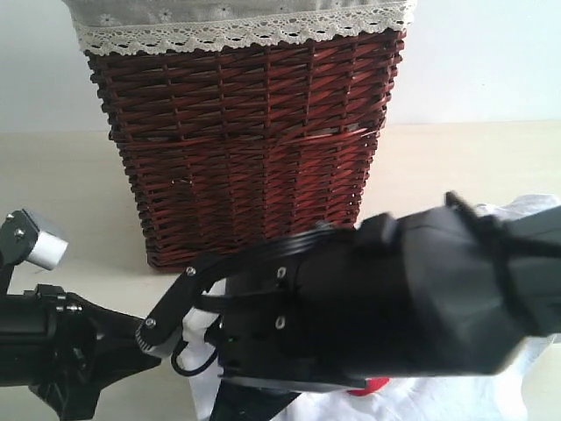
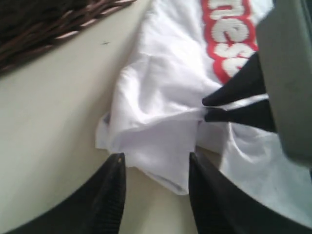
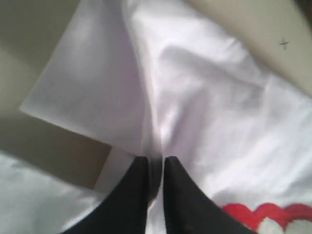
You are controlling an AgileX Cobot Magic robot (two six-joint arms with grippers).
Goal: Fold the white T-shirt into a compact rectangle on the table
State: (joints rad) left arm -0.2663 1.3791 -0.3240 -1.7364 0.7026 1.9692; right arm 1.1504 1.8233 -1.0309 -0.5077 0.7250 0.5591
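The white T-shirt (image 2: 161, 83) lies rumpled on the table (image 2: 58, 122), its red-outlined lettering (image 2: 229, 34) facing up. In the left wrist view my left gripper (image 2: 156, 158) is open, and a loose corner of the shirt hangs just beyond its fingertips. My right gripper (image 2: 207, 108) has reached down from above and is shut on a raised fold of the shirt. The right wrist view shows the same pinch, the right gripper (image 3: 156, 161) closed on a ridge of white T-shirt (image 3: 195, 97). In the exterior view the right arm (image 1: 403, 298) hides most of the white T-shirt (image 1: 456, 399).
The dark brown wicker basket (image 1: 245, 149) with a lace-trimmed liner (image 1: 237, 31) stands at the back middle of the table (image 1: 53, 193), close to the shirt's edge. The left arm (image 1: 53, 342) sits at the exterior view's lower left.
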